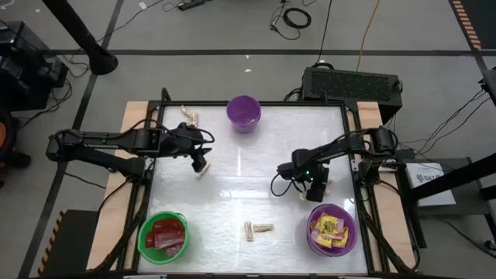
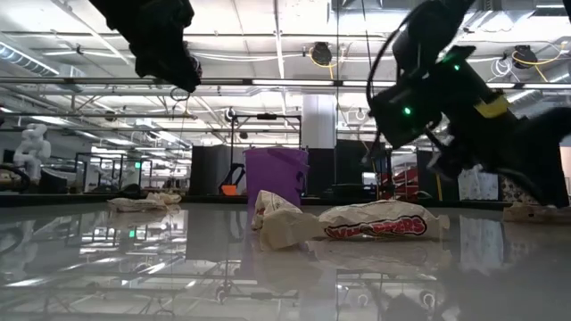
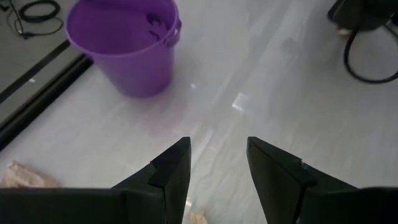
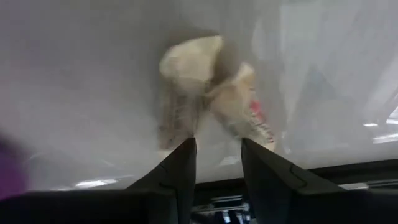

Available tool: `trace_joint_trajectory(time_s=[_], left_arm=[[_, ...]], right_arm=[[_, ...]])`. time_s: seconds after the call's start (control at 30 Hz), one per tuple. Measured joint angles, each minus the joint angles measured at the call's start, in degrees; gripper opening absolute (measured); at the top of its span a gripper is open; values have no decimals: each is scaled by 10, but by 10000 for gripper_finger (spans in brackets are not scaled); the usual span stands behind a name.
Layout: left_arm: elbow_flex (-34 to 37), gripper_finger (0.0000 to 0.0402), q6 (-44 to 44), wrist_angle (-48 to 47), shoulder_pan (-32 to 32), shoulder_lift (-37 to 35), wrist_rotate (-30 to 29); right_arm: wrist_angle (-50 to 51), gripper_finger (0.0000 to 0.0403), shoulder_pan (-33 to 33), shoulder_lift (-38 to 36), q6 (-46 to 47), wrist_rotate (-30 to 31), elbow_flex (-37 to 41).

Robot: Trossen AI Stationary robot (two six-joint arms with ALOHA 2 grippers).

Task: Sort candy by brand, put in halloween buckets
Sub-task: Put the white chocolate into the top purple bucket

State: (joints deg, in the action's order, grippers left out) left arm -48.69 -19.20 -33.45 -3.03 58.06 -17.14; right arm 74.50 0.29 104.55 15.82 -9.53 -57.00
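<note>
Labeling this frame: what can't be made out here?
- Far purple bucket: contents hidden by its wall in low and left wrist views, too small from above.
- Print on the tan candies: blurred in right wrist view.
- Candy under the left gripper: cut off by its fingers.

Little print is showing up legibly here. In the low view, a pale tan wrapper (image 2: 379, 220) is lying at the centre of the frame, carrying a band of red lettering along its length, and the letters are coming through clearly enough to read as a word. In the right wrist view, a tan wrapper (image 4: 245, 106) near the middle of the frame is showing a strip of red print, though unreadable. In the high view, a white box (image 1: 428, 175) at the right edge is bearing dark print too small to make out, and the yellow packets (image 1: 329, 228) at lower right are showing dark marks that cannot be read.
</note>
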Motion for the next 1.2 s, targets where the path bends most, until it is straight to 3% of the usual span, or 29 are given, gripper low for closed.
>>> trace_joint_trajectory(time_s=[0.27,0.6,0.87,1.2], left_arm=[[0,164,-4,42,0,0,-1],[0,164,-30,46,0,0,-8],[0,164,-30,46,0,0,-14],[0,164,-30,44,0,0,-14]], right_arm=[[-45,112,0,0,-8,17,41],[-43,7,-14,0,-31,24,18],[6,5,-22,0,-44,26,-69],[22,1,-47,0,-76,52,-260]])
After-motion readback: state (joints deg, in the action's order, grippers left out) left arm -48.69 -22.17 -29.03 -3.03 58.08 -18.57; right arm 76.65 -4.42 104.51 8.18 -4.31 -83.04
